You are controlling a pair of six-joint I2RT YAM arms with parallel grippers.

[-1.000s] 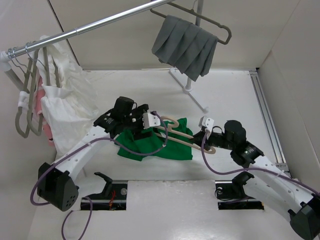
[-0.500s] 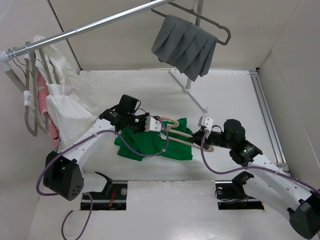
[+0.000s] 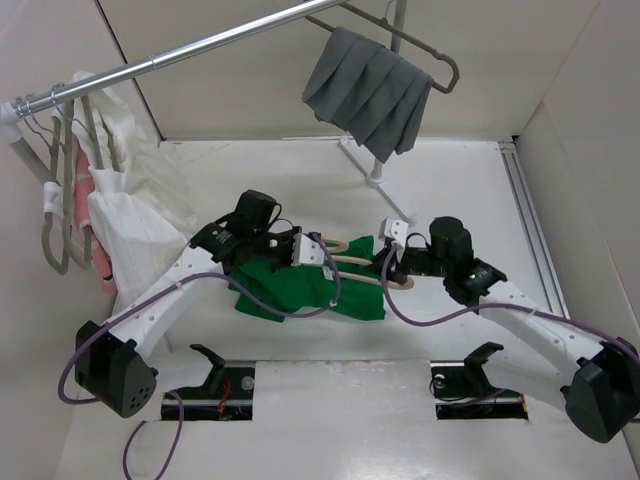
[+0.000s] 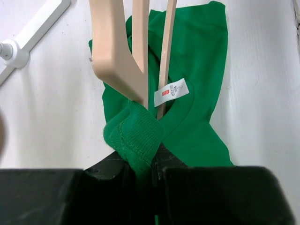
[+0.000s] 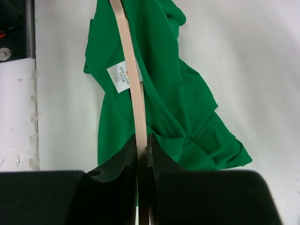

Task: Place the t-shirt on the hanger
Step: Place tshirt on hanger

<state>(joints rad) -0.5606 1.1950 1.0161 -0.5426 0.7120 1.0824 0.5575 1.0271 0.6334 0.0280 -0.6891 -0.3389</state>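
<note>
You are at the threading step, in the centre of the top view. Your left gripper (image 4: 139, 159) pinches the ribbed collar of the t-shirt (image 4: 197, 70), which lies on the white table (image 3: 470, 200). Your right gripper (image 5: 142, 147) is pressed onto the thin bar of the hanger (image 5: 124, 42). Next, I judge, the collar must be drawn over one shoulder. A rail (image 3: 200, 47) with white garments (image 3: 130, 220) crosses the upper left.

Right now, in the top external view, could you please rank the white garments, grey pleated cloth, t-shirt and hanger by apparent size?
1. white garments
2. grey pleated cloth and t-shirt: alike, cloth hangs nearer the camera
3. hanger
</note>
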